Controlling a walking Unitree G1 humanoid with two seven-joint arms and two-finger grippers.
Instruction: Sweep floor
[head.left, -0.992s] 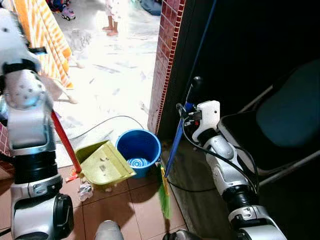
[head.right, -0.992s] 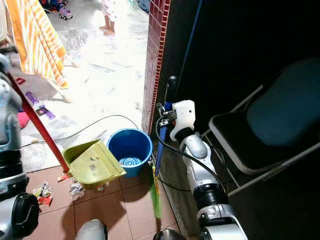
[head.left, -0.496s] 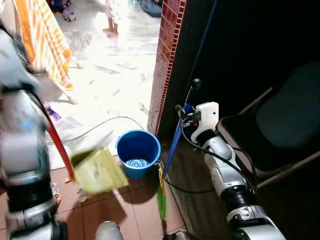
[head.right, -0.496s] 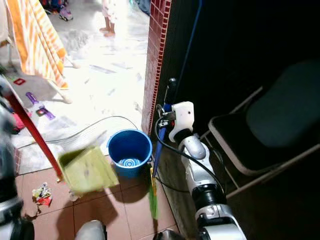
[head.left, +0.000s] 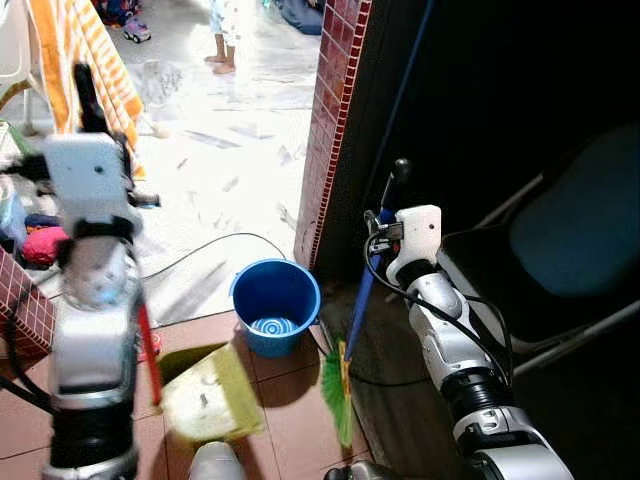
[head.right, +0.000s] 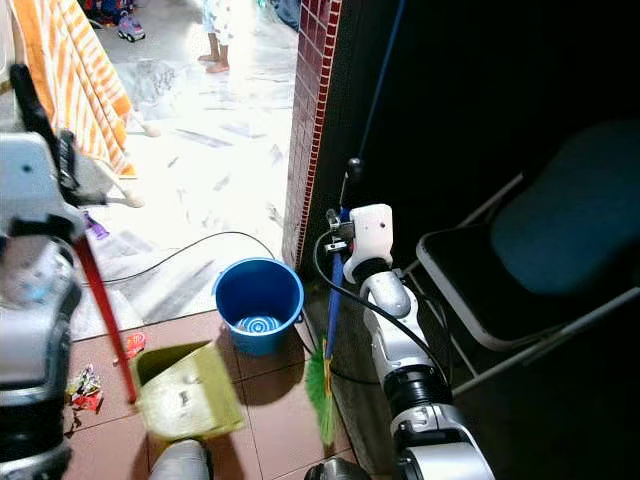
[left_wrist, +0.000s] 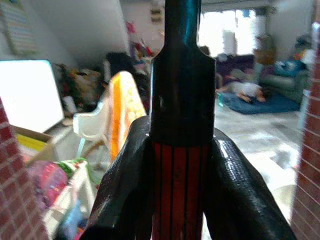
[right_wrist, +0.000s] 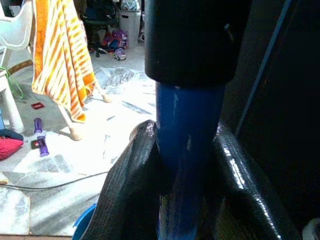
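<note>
Dustpan (head.left: 208, 393) dropped to the tiles; left hand (head.left: 90, 100) moved down.

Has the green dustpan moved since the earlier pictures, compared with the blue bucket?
Yes. The green dustpan has dropped from beside the blue bucket to lower on the tiled floor, nearer the robot.

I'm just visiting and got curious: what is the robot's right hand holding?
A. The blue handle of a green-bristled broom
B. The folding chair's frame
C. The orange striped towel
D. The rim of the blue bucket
A: the right hand is shut on the broom, whose blue handle runs down to green bristles on the tiled floor.
</note>
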